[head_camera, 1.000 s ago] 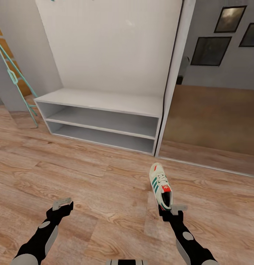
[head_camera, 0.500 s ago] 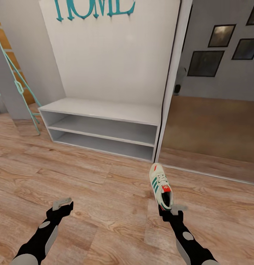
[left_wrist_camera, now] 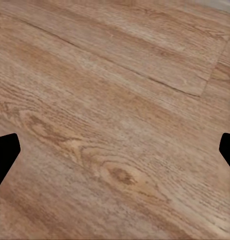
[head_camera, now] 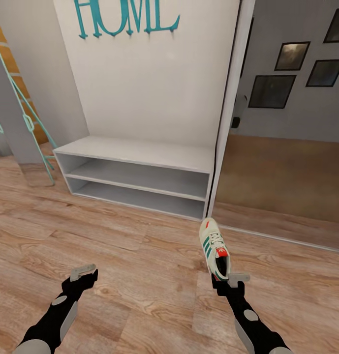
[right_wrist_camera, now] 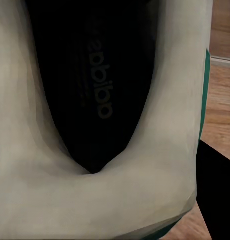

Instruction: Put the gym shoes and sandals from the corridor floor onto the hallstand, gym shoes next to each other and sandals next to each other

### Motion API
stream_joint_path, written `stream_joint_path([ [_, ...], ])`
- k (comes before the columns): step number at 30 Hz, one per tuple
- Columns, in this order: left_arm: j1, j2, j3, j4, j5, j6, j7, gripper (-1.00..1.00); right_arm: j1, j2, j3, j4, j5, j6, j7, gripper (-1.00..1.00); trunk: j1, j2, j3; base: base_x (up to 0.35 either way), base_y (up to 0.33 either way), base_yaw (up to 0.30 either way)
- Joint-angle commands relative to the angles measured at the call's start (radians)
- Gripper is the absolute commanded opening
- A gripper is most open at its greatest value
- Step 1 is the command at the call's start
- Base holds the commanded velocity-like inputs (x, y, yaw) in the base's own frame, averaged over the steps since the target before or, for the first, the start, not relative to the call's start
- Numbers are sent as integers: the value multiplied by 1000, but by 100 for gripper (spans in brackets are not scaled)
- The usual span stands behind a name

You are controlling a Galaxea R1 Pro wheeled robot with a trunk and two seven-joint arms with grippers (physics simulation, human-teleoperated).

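One gym shoe [head_camera: 213,246], cream-white with green stripes and a red tongue tab, hangs toe-forward above the corridor floor [head_camera: 139,255]. My right gripper [head_camera: 229,281] is shut on its heel, and the shoe's dark insole and cream collar [right_wrist_camera: 94,200] loom close in the right wrist view. My left gripper [head_camera: 83,273] is open and empty over bare planks [left_wrist_camera: 115,100], its dark fingertips [left_wrist_camera: 4,150] wide apart. The hallstand [head_camera: 139,152] stands ahead with an empty bench top and two empty low shelves. The other gym shoe and the sandals are out of view.
A teal-framed mirror stands left of the hallstand. A tall mirrored door [head_camera: 282,182] borders it on the right, reflecting floor and framed pictures [head_camera: 272,91]. Teal HOME letters [head_camera: 125,17] hang on the back panel. Wood floor lies between me and the rack.
The whole view has tilted upward, bringing the HOME letters into sight and the hallstand lower in the picture. Both grippers and the held shoe keep their places.
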Motion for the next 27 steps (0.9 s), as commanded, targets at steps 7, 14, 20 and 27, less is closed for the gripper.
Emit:
stream_joint_path([
  [7,0,0,1,1,1,-3,0,100,0,0,0,1,0,-3,-1,-100,0,0,11,0,0,0],
  [14,0,0,1,1,1,-4,0,100,0,0,0,1,0,-3,-1,-100,23,-42,3,0,0,0],
  [20,0,0,1,1,2,-3,0,100,0,0,0,1,0,-3,-1,-100,46,-84,-6,0,0,0],
  [27,0,0,1,1,2,-4,0,100,0,0,0,1,0,-3,-1,-100,47,-85,-2,0,0,0],
])
